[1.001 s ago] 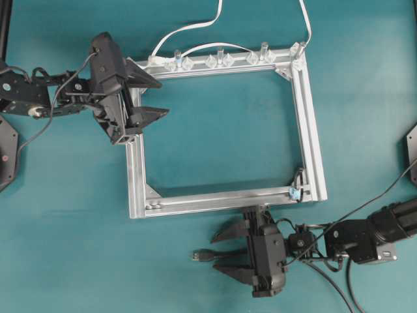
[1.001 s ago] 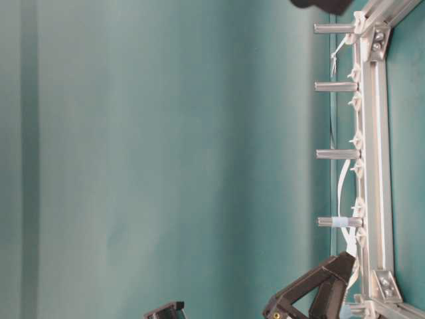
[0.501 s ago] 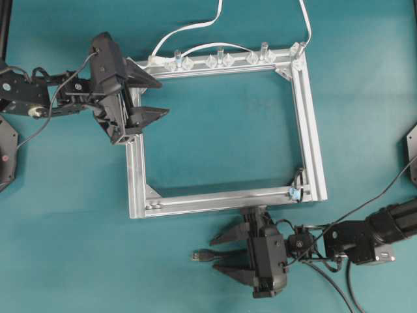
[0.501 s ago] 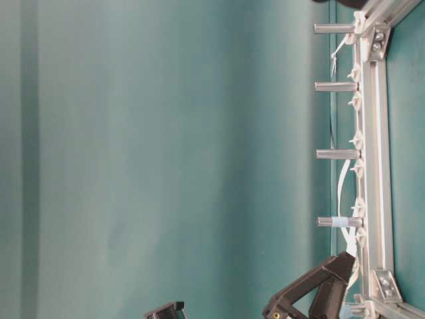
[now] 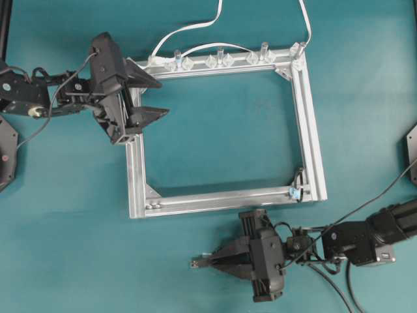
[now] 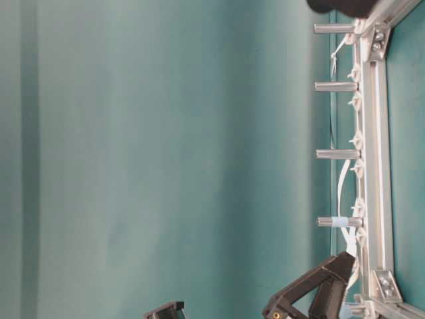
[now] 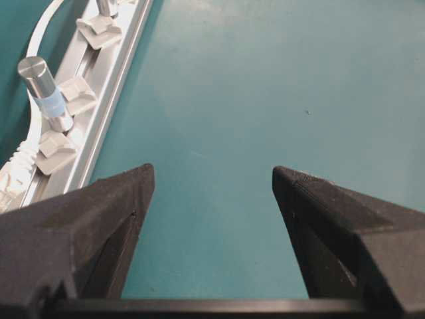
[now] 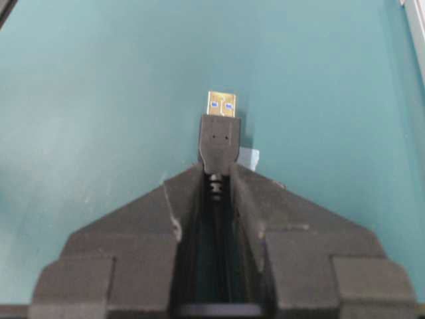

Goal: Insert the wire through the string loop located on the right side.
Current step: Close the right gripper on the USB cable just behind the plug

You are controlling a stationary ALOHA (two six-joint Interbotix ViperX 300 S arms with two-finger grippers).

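We see the right gripper (image 5: 210, 262) low on the teal table (image 5: 228, 130), below the bottom rail of the rectangular aluminium frame (image 5: 313, 130), pointing left in the overhead view. Its black fingers (image 8: 265, 199) are pinched together on the thin black round wire (image 8: 215, 186) just behind its plug; the wrist view shows the small black plug with its flat gold-coloured metal tip (image 8: 221, 106) sticking out past the fingertips, over the mat. From above, the plug end (image 5: 195, 263) pokes out left of the fingertips.

The tiny dark string loop with a pale-blue bit at its base (image 5: 294, 192) sits at the frame's bottom-right corner, on the inner side of the rail. The held plug is well apart from it, lower and further left, and points away from it. The wire is not through the loop.

The left gripper (image 5: 153, 98) hovers at the frame's top-left corner, its black fingers (image 7: 86, 226) spread wide with only bare mat between them, holding nothing. Just beside it in the left wrist view run clear plastic clips and a metal peg with a blue band (image 7: 43, 90) on the frame rail. A flat white cable (image 5: 189, 26) loops off behind the top rail.

In the table-level view we only make out the frame edge (image 6: 372, 133) with its pegs, a dark bit of arm at the top edge and black gripper parts at the bottom edge.
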